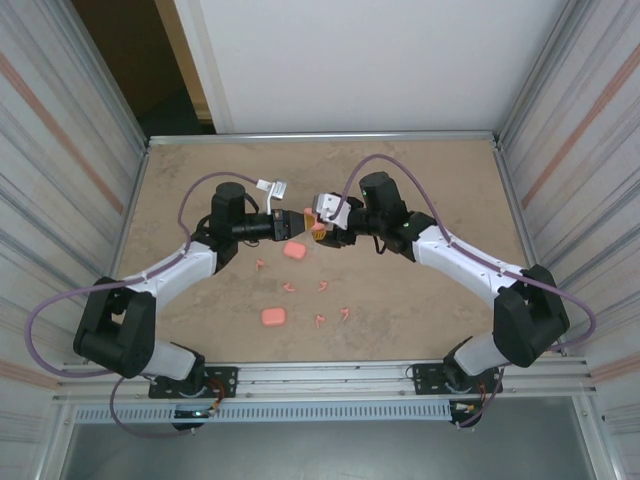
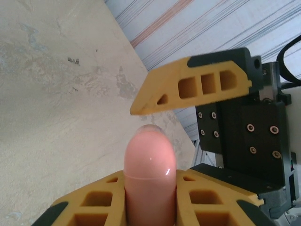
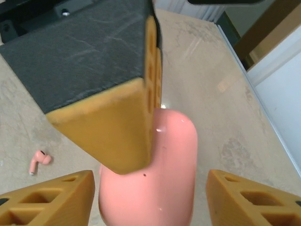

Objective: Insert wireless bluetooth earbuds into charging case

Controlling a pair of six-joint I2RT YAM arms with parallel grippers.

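Between the jaws of the left gripper (image 2: pixel 150 209): a salmon-pink held case (image 2: pixel 149 160), clenched around its lower half, rounded end sticking out past the fingertips. Long axis in line with the left jaws, pointing across at the right gripper (image 3: pixel 150 202). Thin seam line around the body; lid shut, by the look of it.

Right jaws released, standing apart on either side of that same case, with a clear gap at each flank in the right wrist view, touching nothing. Both grippers nose to nose above the middle of the tabletop (image 1: pixel 430 180).

Down on the surface, toward the near edge from the jaws: second case (image 1: pixel 294 250) just below them, third case (image 1: pixel 273 317) farther toward the bases, on the left arm's side. Three cases in all.

Earbuds (image 1: pixel 323 286) scattered loose around those two cases, apart from one another; five told apart from above, none seated in a case. Probably the right arm's job to fetch one, being free; nearest of them below the jaws, toward the bases, about equally close to either arm.
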